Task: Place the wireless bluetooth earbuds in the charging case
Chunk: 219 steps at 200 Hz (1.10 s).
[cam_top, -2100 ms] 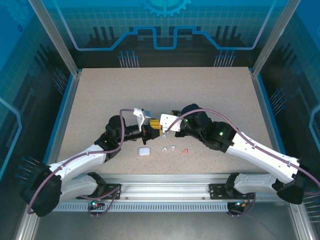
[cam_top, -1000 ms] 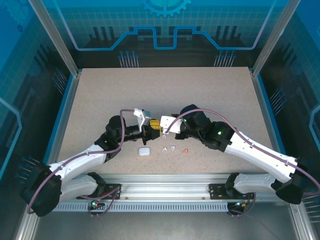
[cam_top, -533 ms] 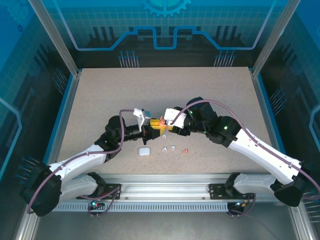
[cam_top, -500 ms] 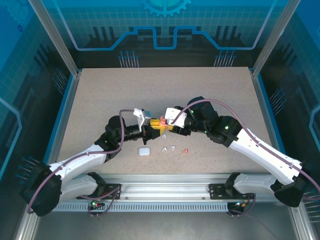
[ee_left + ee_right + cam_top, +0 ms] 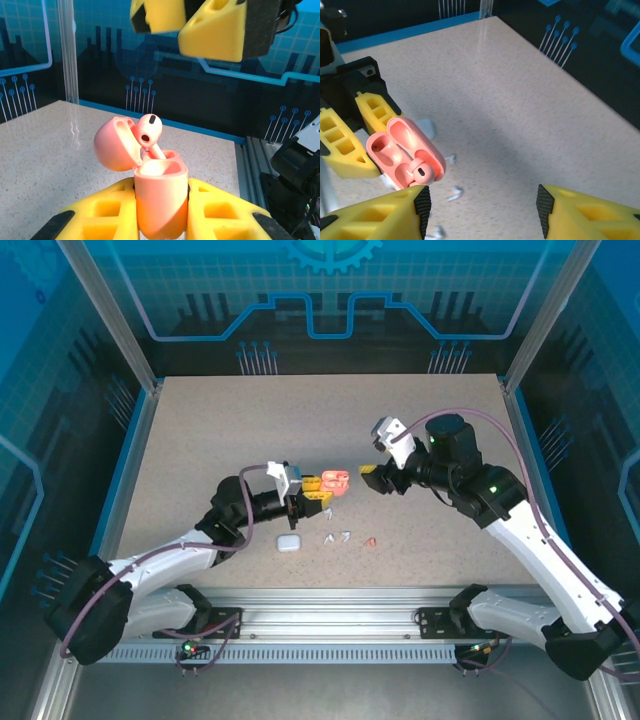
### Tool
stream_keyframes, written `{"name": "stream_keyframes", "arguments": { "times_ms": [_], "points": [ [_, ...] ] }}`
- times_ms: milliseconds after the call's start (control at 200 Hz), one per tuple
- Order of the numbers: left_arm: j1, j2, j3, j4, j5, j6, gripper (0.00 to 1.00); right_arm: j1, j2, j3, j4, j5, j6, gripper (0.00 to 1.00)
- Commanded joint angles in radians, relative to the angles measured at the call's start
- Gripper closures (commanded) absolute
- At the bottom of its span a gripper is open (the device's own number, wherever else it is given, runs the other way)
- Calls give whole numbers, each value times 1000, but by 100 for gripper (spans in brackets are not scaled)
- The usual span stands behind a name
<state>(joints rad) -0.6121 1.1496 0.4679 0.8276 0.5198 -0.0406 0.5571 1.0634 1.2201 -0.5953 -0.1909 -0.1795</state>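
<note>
Firmly, the left gripper (image 5: pixel 312 488) clamps the open pink case (image 5: pixel 336 481) over the worktop's (image 5: pixel 220 420) middle, a pink earbud (image 5: pixel 149 131) standing inside; the right gripper (image 5: pixel 370 472) gapes wide nearby.

Open air separates the right tool (image 5: pixel 366 473) from the pink case (image 5: pixel 336 481); loose white earbuds (image 5: pixel 345 535) litter the table (image 5: pixel 300 420) nearby.

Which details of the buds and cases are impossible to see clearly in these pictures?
1. Pink bud, left wrist view: its stem end is hidden inside the pink case, so whether it is fully seated is unclear.
2. Loose buds, top view: too small to tell how each one lies.
3. White case, top view: too small to tell whether it holds anything.
</note>
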Motion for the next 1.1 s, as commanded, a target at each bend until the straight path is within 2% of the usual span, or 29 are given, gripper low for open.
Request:
{"name": "stream_keyframes", "arguments": {
  "times_ms": [0, 110, 295, 395, 540, 640, 830, 1091],
  "points": [
    [-9, 8, -5, 84, 2, 60, 100, -50, 5, 16, -1, -197, 153, 37],
    [-8, 8, -2, 84, -4, 67, 100, -69, 5, 11, 35, -319, 261, 32],
    [-9, 15, -2, 100, -6, 62, 100, -68, 34, 45, 8, -401, 419, 28],
    [-8, 18, -7, 130, -14, 50, 100, -68, 49, 66, -45, -353, 428, 28],
    [-9, 17, -22, 180, -31, 23, 100, -72, 27, 16, -85, -174, 451, 27],
    [-9, -1, -32, 184, -52, 19, 100, -75, 38, -33, -134, -94, 469, 28],
    [-9, -57, -58, 142, -82, 51, 100, -75, 47, -211, -126, -28, 543, 35],
    [-9, -134, -68, 59, -98, 82, 100, -59, 132, -442, -1, -47, 606, 46]
  ]
}}
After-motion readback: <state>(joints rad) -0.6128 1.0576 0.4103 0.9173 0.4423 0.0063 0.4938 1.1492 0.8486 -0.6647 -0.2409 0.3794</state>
